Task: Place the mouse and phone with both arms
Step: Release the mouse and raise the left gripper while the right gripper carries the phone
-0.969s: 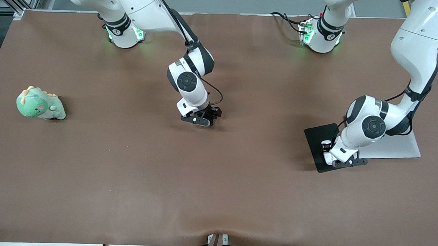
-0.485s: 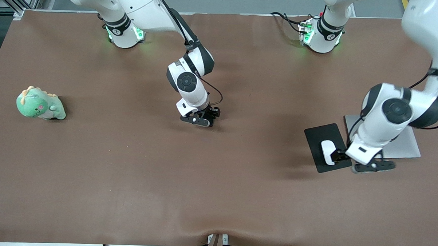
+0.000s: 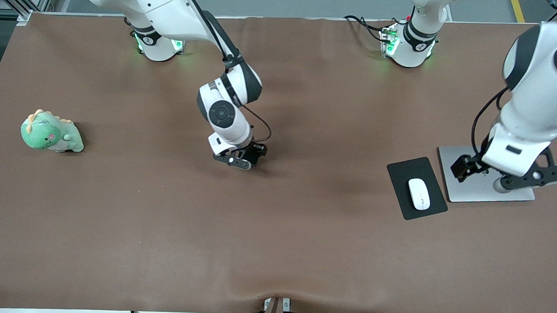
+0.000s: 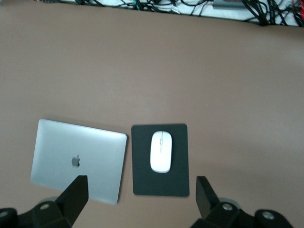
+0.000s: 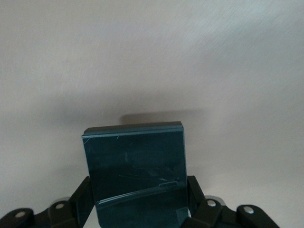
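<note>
The white mouse (image 3: 419, 194) (image 4: 161, 151) lies on a black mouse pad (image 3: 405, 172) (image 4: 159, 183) toward the left arm's end of the table. My left gripper (image 3: 518, 179) (image 4: 141, 183) hangs open and empty in the air over a closed silver laptop (image 3: 472, 186) (image 4: 78, 159) beside the pad. My right gripper (image 3: 241, 159) (image 5: 137, 194) is low over the middle of the table, shut on the phone (image 5: 135, 161), a dark slab held on edge between the fingers. In the front view the gripper hides the phone.
A green plush dinosaur (image 3: 51, 132) sits toward the right arm's end of the table. The brown table cover (image 3: 276, 230) is bare between my right gripper and the mouse pad and nearer the front camera. Cables run along the table edge (image 4: 199, 7).
My left gripper let go of the mouse on the pad, rose and swung over the laptop. My right gripper shut on the phone and shifted a little toward the right arm's end.
</note>
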